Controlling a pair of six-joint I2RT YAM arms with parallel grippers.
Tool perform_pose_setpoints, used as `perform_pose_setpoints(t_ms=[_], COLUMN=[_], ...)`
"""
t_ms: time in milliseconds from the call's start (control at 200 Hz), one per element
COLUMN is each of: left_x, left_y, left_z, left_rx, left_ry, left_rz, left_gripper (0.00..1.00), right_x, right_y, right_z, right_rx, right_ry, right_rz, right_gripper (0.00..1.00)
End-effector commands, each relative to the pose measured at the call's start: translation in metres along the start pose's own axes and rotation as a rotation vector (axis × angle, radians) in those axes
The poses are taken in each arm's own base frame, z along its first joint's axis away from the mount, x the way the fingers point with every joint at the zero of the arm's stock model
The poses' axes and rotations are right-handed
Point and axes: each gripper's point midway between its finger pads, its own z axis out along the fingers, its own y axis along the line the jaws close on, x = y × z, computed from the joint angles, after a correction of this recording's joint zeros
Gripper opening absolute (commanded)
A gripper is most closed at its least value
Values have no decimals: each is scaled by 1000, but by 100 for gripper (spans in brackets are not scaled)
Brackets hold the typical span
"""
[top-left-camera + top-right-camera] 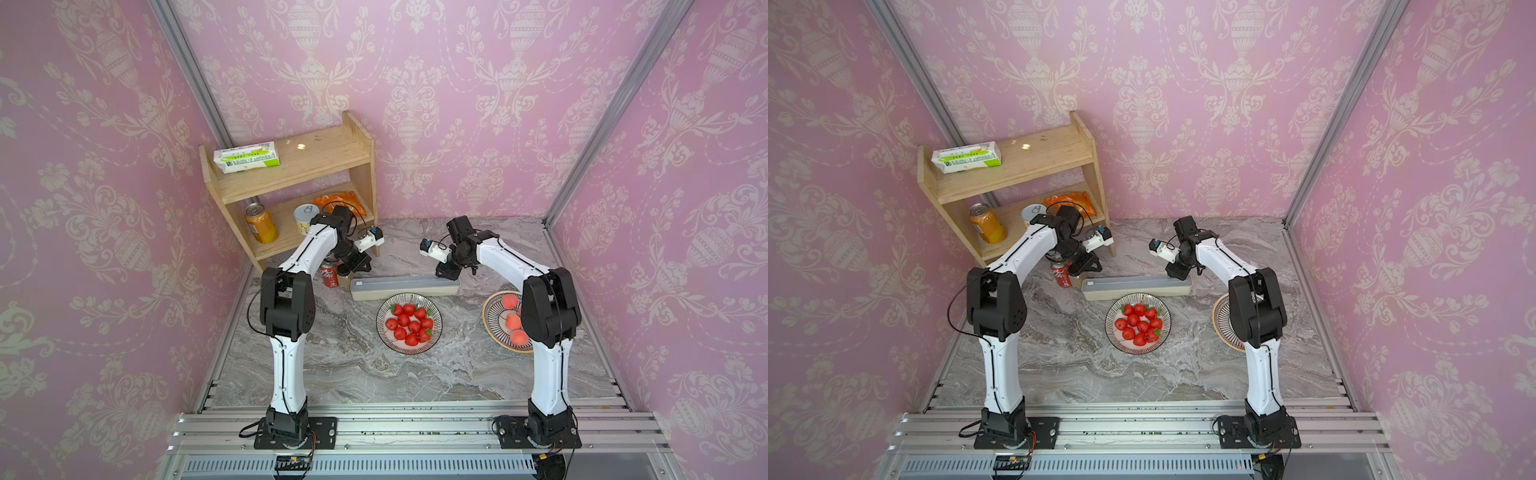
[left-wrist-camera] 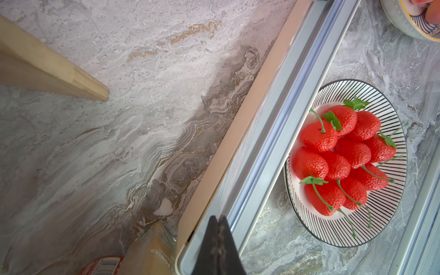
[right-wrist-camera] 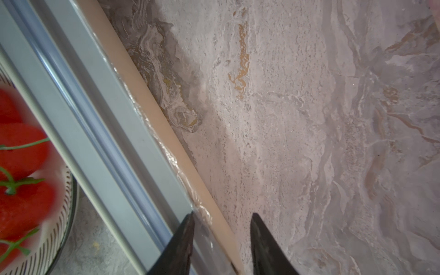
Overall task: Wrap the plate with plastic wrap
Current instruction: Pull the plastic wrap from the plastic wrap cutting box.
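The left tool (image 2: 217, 220) is held shut over one end of the dispenser box (image 1: 405, 286), the right tool (image 3: 222, 215) open over the other, astride the loose edge of the plastic wrap (image 3: 166, 152). The plate (image 2: 385, 214) beside the box is uncovered — no wrap drawn yet.

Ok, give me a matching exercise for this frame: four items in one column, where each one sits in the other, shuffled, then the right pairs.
Things:
1. plate of strawberries
2. dispenser box
3. orange can
4. green and white carton

Places:
A. top board of the wooden rack
B. lying crosswise on the marble table, behind the plate
C. lower board of the rack
D. mid-table, in front of the dispenser box

Pairs: 1-D, 2-B, 3-C, 4-A
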Motion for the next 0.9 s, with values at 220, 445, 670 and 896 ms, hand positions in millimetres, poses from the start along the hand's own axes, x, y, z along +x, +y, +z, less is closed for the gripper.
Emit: perform_pose_setpoints(t_ms=[220,445,670,896], left_x=[-4,-5,-6,-12], left_y=[-3,-4,-6,-11], left_z=[-21,-22,-25,-31], left_rx=[-18,-19,-20,-14], left_ry=[-40,-44,-57,-93], left_rz=[-9,-7,-2,5], left_gripper=[0,0,0,0], right_x=[20,16,-3,-14], right_y=[28,30,21,22], right_z=[14,6,-31,-64], right_rx=[-254,-273,-181,-141], right_ry=[23,14,-87,-147], right_rz=[157,162,130,104], right_gripper=[39,1,0,0])
